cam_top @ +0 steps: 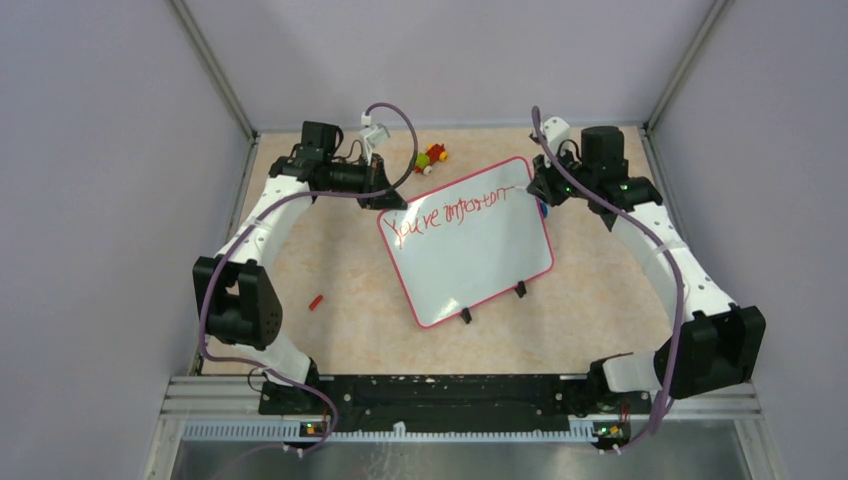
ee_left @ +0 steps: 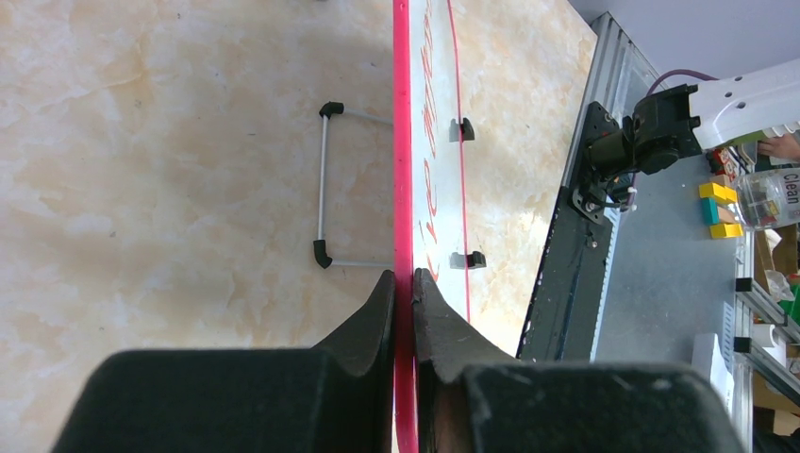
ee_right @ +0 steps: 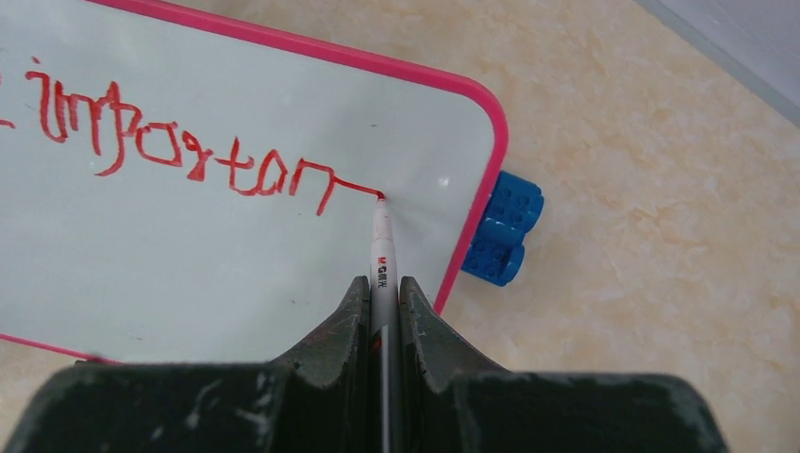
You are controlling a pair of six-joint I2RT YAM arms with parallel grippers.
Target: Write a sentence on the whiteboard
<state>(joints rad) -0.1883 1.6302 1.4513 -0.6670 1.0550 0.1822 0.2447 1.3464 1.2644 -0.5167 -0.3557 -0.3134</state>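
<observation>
Right, from the top view first: the whiteboard (cam_top: pixel 480 262) lies tilted in the middle of the frame, its two black clips (cam_top: pixel 465 315) on the lower edge. Red lettering, the sentence (cam_top: pixel 455 208), runs along its upper part. The left gripper (cam_top: pixel 390 202) sits at the board's upper-left corner and the right gripper (cam_top: pixel 538 187) at the upper-right. Above the board there's a small coloured toy (cam_top: pixel 433 157), and a little red piece (cam_top: pixel 316 300) lies well apart at the lower left.

Over to the left wrist: the board is seen edge-on, its pink rim running up the middle of the frame. The fingers are narrow, pinching that rim from both sides. A wire stand (ee_left: pixel 324 184) pokes out to the rim's left.

And the right wrist: fingers tight around a marker (ee_right: pixel 381 253), its red tip touching the board near the right rim, at the end of a stroke trailing off "importan". A blue brick (ee_right: pixel 505 226) sits just beside the rim, right of centre.

So "You're importan" is down; I'd say the last letter wants finishing, and anything after that is not yet written.
</observation>
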